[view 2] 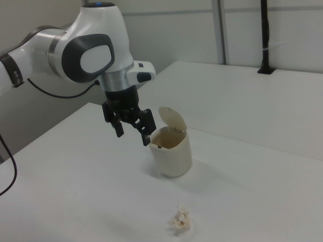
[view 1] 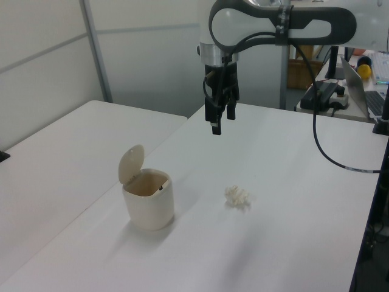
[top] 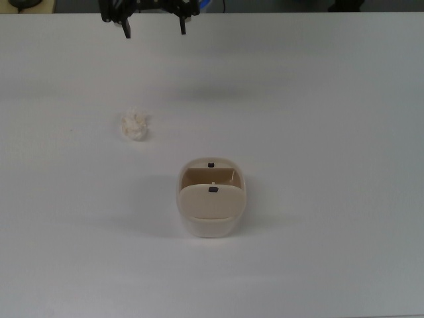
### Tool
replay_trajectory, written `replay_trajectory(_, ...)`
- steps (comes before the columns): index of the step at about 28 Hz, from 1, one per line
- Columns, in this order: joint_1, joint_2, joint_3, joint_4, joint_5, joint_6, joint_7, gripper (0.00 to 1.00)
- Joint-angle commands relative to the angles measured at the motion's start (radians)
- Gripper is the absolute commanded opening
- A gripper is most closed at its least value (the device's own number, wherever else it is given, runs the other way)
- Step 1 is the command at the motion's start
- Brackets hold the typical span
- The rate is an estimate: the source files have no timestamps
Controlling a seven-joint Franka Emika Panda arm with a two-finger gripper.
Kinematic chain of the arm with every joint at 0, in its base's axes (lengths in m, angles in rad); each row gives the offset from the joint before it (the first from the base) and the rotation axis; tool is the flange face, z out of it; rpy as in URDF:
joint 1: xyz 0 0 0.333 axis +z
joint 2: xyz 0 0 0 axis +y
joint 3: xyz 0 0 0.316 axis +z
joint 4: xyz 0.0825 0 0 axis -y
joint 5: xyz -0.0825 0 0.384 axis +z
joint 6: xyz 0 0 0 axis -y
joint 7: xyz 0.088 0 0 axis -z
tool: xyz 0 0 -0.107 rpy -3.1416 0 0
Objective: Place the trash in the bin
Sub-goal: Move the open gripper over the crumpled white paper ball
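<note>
A big white table (top: 318, 99) fills the room's middle, with grey wall panels behind it. A second white table (view 1: 48, 152) sits beside it in the left view, with a thin gap between their edges.

The bin (top: 211, 197) stands upright near the middle of the table, far from every edge. Its flap lid (view 1: 130, 163) is tipped up, so the top is open. The trash (top: 134, 125) lies flat on the table by itself. In the top view it is up and to the left of the bin, near it but not touching. Bare table lies all around both things.

The gripper (top: 154, 28) hangs in the air above the far part of the table. Its two fingers (view 2: 117, 127) are spread wide apart and hold nothing. It is well apart from the trash.
</note>
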Motion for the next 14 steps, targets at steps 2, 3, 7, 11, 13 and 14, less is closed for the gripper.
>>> replay_trajectory(2,0.002,0.0,-0.013,0.006,0.019,0.01,0.009,1.0)
replay_trajectory(3,0.001,0.0,-0.013,0.003,0.019,0.015,0.007,1.0)
replay_trajectory(7,-0.004,0.005,-0.014,-0.002,0.019,0.03,0.006,1.0)
replay_trajectory(11,-0.003,0.016,-0.014,-0.046,0.011,0.058,0.015,1.0)
replay_trajectory(13,-0.003,0.017,-0.014,-0.06,0.011,0.07,0.018,1.0)
replay_trajectory(14,-0.003,0.019,-0.014,-0.069,0.01,0.078,0.018,1.0)
